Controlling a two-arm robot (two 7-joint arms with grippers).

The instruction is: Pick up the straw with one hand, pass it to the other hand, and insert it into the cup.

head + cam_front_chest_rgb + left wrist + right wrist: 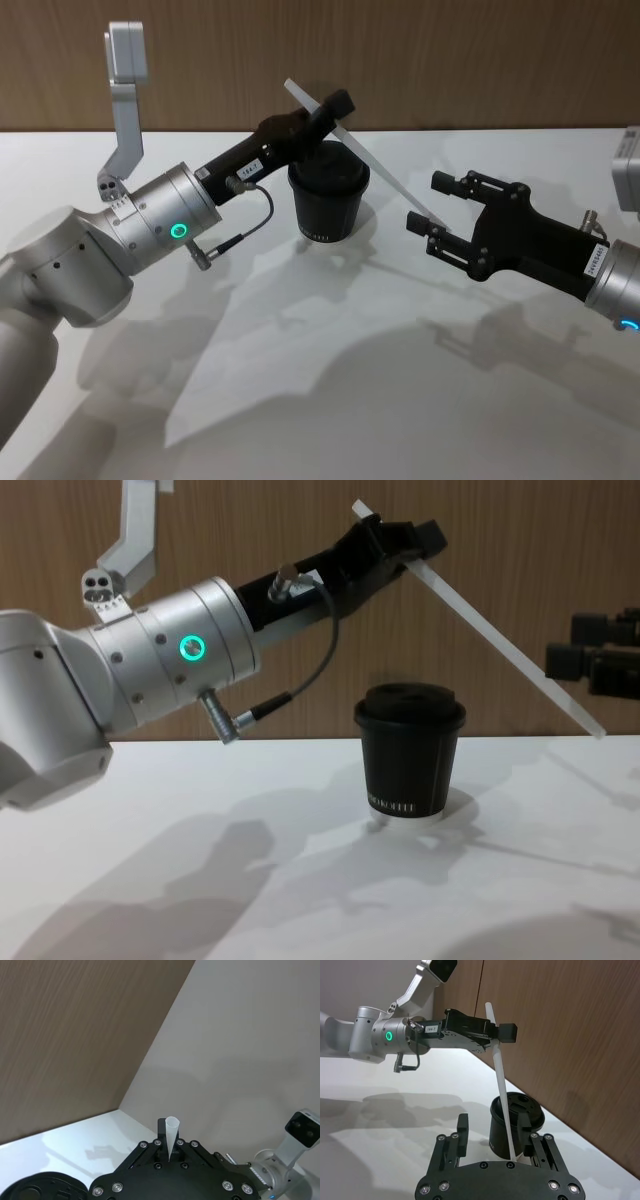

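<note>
- Head view: the left gripper (330, 108), long and black on a silver cylindrical wrist with a green ring light, reaches from the left edge to upper centre. It is clamped on a long, thin, straight white plastic straw (380, 165) near the straw's upper end. The straw slants down to the right, and its lower end lies just beside the lower finger of the right gripper (432, 205), a black blocky two-finger tool entering from the right edge with its fingers spread. A small black paper cup (328, 200) with a black domed lid stands on the white table (300, 380) at centre, under the left gripper's tip.
- Left wrist view: the open upper end of the straw (172, 1127) pokes up at lower centre, pinched in the left gripper (169, 1141). The cup's lid (45, 1187) shows at the lower left corner.
- Right wrist view: the straw (501, 1090) runs from the left gripper (497, 1035) at upper centre down between the parted fingers of the right gripper (493, 1130), close to one of them; contact cannot be told. The cup (520, 1115) stands behind it.
- Chest view: the straw (500, 640) slants from the left gripper (400, 542) at top centre to the right edge, above and clear of the cup (410, 750). Its lower tip hangs just under the right gripper (600, 660). A brown wood-grain wall (250, 710) forms the background.
</note>
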